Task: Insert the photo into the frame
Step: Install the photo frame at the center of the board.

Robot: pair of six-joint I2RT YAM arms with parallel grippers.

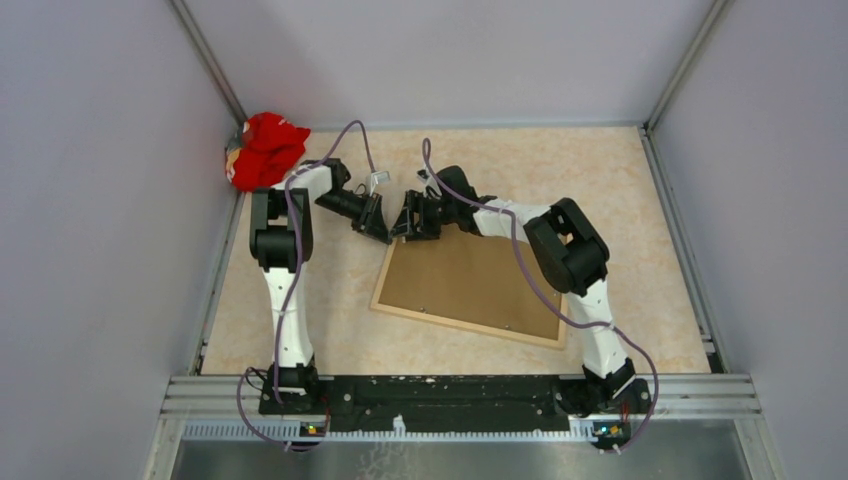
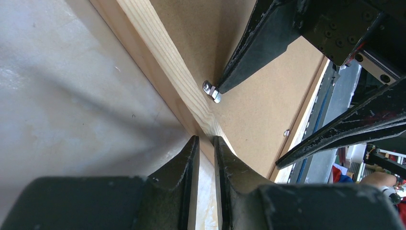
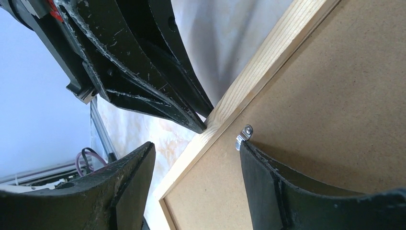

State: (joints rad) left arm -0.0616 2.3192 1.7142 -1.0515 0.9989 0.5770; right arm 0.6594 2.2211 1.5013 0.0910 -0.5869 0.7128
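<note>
The light wood frame (image 1: 460, 325) lies flat on the table with the brown backing board (image 1: 470, 280) set in it. The photo is hidden. My left gripper (image 1: 383, 232) stands at the frame's far left corner. In the left wrist view its tips (image 2: 207, 140) rest at the outer edge of the wood rail (image 2: 158, 48), a narrow gap between them showing rail and table. My right gripper (image 3: 196, 143) is open over the same corner, one finger touching a small metal clip (image 3: 244, 135) on the board (image 3: 335, 96). That clip (image 2: 211, 91) also shows in the left wrist view.
A red cloth (image 1: 265, 148) is bunched in the far left corner against the wall. Grey walls close the table on three sides, and a metal rail (image 1: 460, 392) runs along the near edge between the arm bases.
</note>
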